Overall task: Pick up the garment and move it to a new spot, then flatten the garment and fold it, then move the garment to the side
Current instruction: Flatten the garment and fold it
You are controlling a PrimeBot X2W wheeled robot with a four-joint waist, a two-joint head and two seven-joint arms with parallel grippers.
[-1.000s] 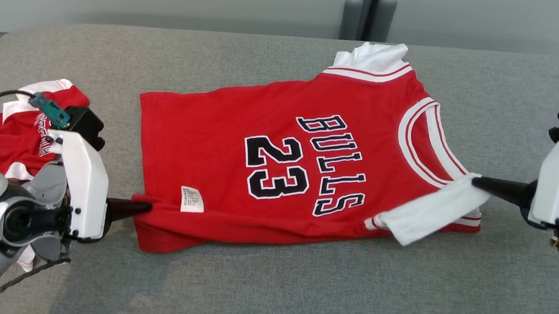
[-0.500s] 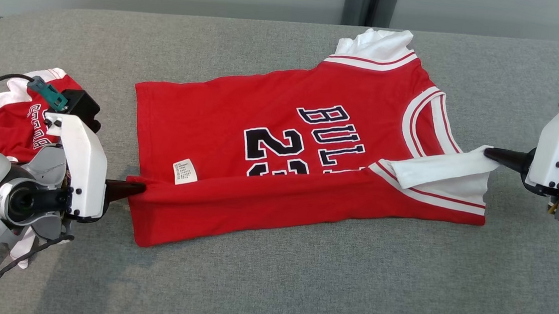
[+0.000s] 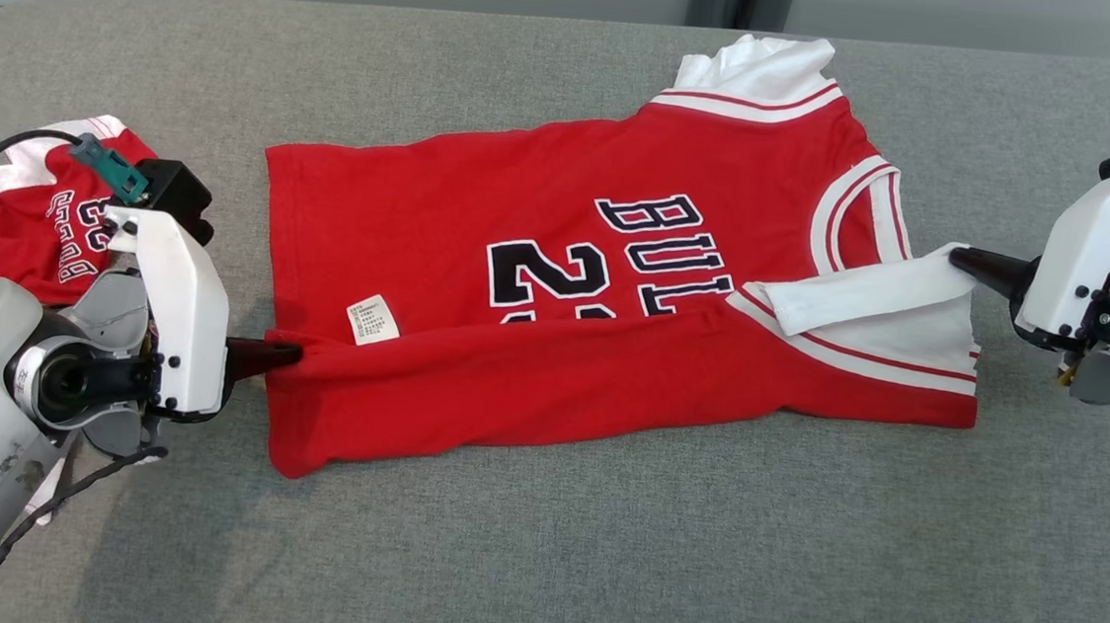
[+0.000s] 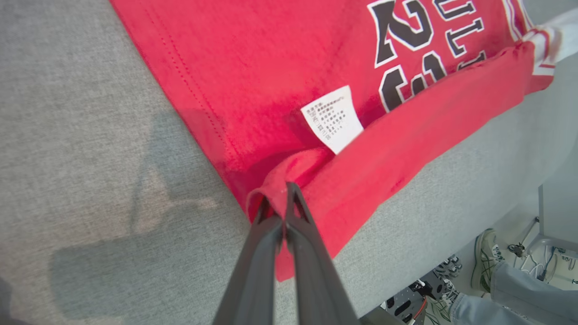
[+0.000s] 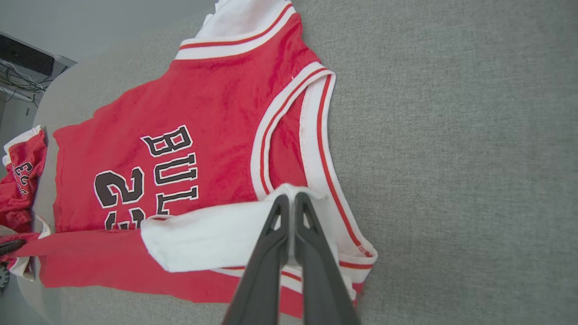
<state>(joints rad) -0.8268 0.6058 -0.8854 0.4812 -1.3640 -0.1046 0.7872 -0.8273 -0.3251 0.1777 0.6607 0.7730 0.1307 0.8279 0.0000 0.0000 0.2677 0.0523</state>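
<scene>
The garment [image 3: 560, 243] is a red jersey with black lettering and white-trimmed armholes, spread on the grey padded table [image 3: 594, 572]. Its near long edge is lifted and folded over the number. My left gripper [image 3: 292, 355] is shut on the hem corner at the garment's left end, seen as pinched red cloth in the left wrist view [image 4: 285, 192]. My right gripper [image 3: 958, 255] is shut on the white sleeve [image 3: 853, 300] at the garment's right end; in the right wrist view [image 5: 291, 196] its fingers pinch that white cloth. A white care label [image 4: 332, 117] shows by the fold.
A second red jersey [image 3: 17, 230] lies crumpled at the table's left edge, behind my left arm. A person's shoe and trouser leg [image 4: 492, 275] stand on the floor past the table's edge in the left wrist view. Bare grey table lies in front of the garment.
Both grippers have carried the garment's near edge farther away from me, so the fold now covers the lower part of the number and lettering. The head camera has tilted down a little.
</scene>
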